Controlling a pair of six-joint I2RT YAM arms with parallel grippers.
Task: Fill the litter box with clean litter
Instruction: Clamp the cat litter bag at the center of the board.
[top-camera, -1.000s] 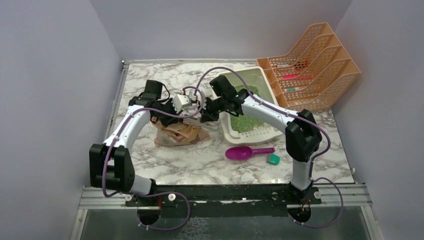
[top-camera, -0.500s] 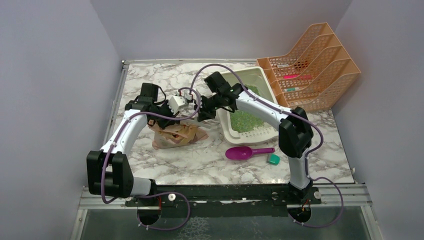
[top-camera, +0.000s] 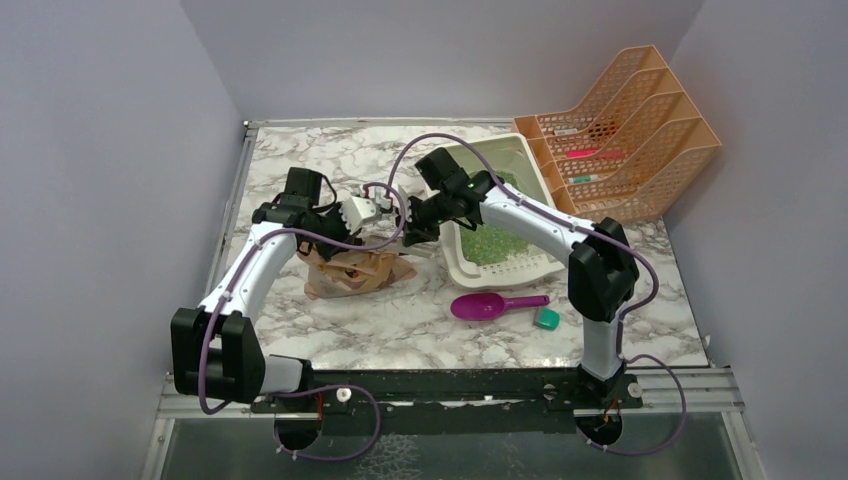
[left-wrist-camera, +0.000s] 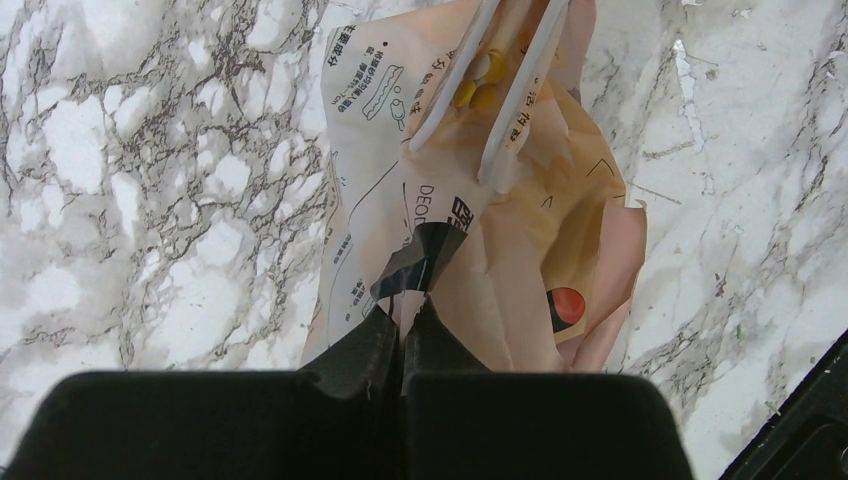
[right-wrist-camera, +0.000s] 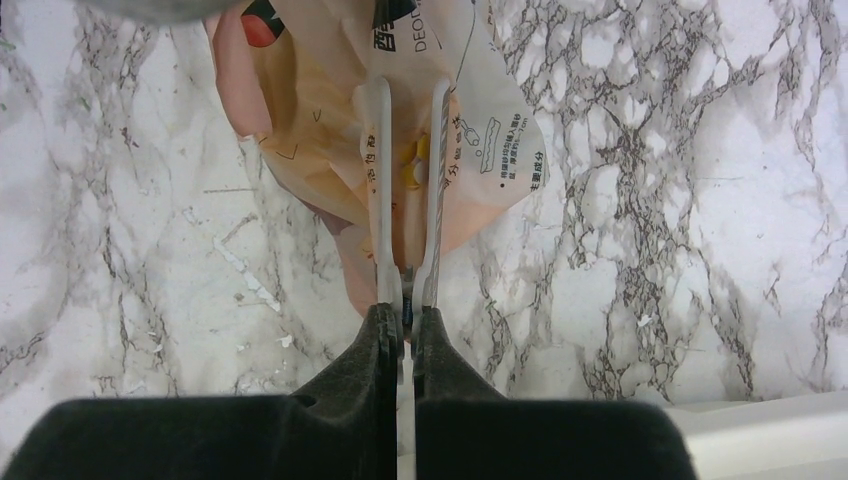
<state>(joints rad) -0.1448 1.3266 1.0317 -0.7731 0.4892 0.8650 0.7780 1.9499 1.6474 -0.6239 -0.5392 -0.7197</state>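
Note:
The litter box (top-camera: 487, 149) is a cream-white tray at the back right of the marble table. The clean litter (top-camera: 488, 240) lies in it as green granules. Its rim also shows in the right wrist view as the litter box (right-wrist-camera: 770, 432). A crumpled tan paper bag (top-camera: 355, 272) hangs between the arms, left of the box. My left gripper (top-camera: 378, 226) (left-wrist-camera: 403, 312) is shut on the bag's (left-wrist-camera: 520, 260) top edge. My right gripper (top-camera: 405, 232) (right-wrist-camera: 405, 312) is shut on a white two-armed clip (right-wrist-camera: 378, 180) that straddles the bag (right-wrist-camera: 310, 120).
A magenta scoop (top-camera: 485, 305) and a small green block (top-camera: 546, 318) lie on the table in front of the box. An orange mesh file rack (top-camera: 625, 130) stands at the back right. Grey walls close in both sides.
Both arms drifted slightly left with the bag, then eased back a little. Both grips stay as they were.

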